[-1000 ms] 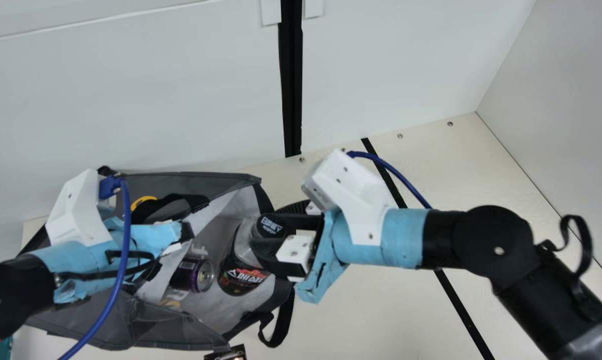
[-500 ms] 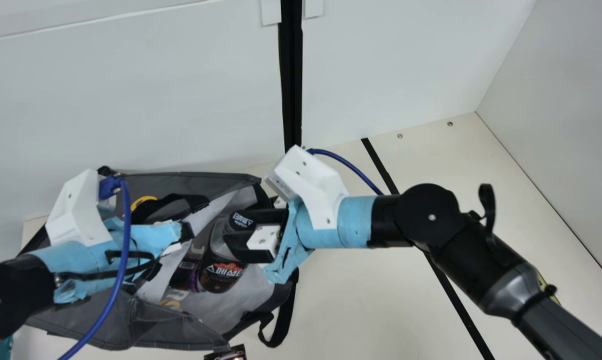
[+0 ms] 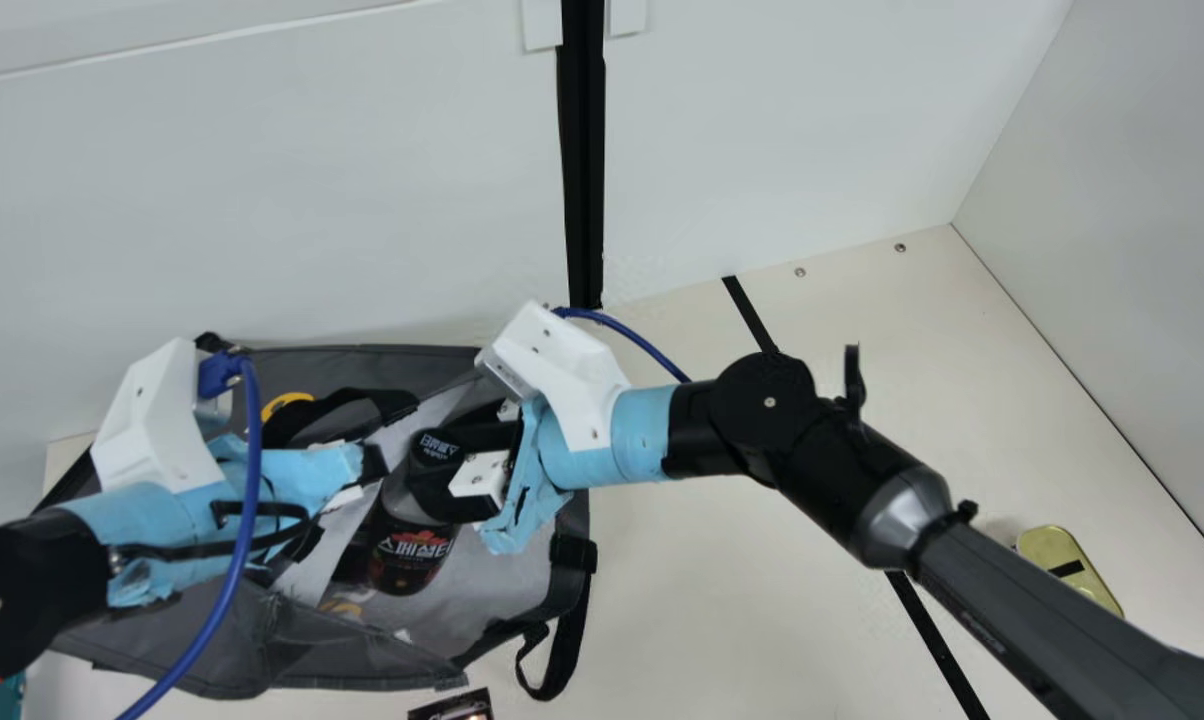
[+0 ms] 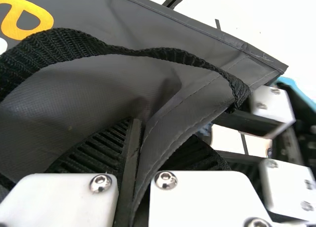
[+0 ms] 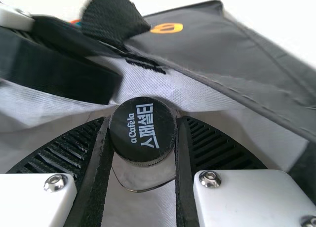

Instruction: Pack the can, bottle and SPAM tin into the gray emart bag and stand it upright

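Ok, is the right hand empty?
No, the right hand holds the bottle by its black cap, one finger on each side.

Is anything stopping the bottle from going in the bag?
Nothing I can see. The bottle, in my right hand, is already within the mouth of the gray bag; my left hand grips its edge.

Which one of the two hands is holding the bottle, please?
The right hand, closed on the black cap of the bottle; the left hand grips an edge of the gray bag.
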Motion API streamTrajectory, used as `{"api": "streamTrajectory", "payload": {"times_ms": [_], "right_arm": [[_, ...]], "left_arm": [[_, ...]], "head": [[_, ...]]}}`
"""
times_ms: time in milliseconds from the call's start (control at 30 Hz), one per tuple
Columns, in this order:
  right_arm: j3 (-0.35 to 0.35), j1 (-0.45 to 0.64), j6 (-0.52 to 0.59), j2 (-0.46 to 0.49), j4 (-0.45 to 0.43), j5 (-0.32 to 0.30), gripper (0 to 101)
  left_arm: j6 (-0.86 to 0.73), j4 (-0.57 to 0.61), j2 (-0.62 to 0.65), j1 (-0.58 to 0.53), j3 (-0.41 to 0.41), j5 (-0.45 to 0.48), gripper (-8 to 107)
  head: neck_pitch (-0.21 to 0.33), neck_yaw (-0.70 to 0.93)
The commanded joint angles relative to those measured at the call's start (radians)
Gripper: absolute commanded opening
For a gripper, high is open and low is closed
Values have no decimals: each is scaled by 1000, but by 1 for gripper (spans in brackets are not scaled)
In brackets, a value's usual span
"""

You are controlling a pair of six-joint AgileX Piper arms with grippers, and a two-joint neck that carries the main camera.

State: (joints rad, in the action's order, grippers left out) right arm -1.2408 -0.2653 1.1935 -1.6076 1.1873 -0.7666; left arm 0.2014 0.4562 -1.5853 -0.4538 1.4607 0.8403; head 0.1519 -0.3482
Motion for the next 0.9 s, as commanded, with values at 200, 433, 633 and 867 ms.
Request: {"api": "streamTrajectory", "payload": {"times_ms": [200,433,633,867], "right_arm": [[-23,-16,31,-72,18,-9,0],[-57,-35,37,-125,18,-10,0],[-88,-46,33,-154,10,-11,17],[-111,-51,24,-166,-4,-14,40]], "left_arm": [[0,0,0,0,0,0,-8],[0,0,0,0,0,0,-8],[0,0,0,0,0,0,-8],[0,0,0,0,0,0,-8]], "head": [[23,-1],[23,-1],[23,-1],[23,-1]]}}
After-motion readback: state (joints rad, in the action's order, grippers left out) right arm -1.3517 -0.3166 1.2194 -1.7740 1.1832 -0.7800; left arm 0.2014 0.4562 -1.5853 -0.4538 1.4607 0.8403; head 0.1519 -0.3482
